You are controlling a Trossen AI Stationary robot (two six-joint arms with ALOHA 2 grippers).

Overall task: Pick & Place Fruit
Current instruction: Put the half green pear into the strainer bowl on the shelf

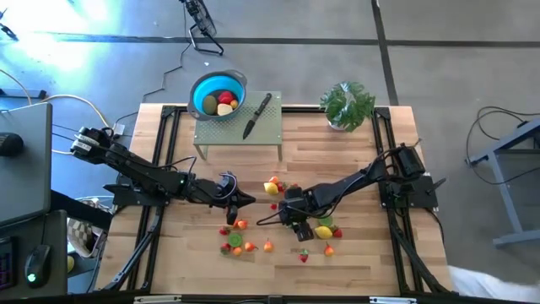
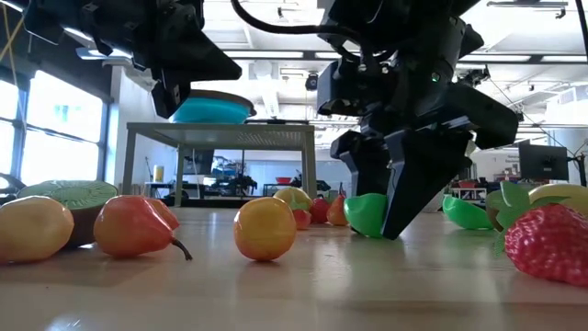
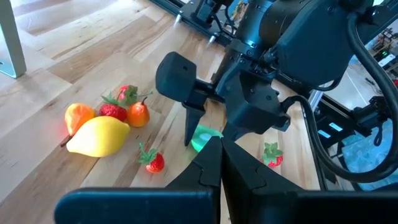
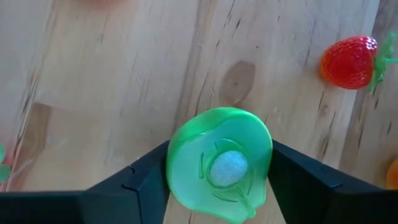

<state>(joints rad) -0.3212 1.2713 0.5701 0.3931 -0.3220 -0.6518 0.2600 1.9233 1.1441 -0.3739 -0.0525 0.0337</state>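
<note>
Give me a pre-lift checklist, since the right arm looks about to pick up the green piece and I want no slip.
1. Right gripper straddles the green fruit half: ok.
2. Fingers touch both sides of it: ok in the right wrist view.
3. Firm grip: cannot tell.
4. Nearby strawberry stands apart from the fingers: ok.
5. Left gripper is shut, empty and off to the side: ok.
6. Blue bowl on the stand has room beside the fruit already in it: ok.
</note>
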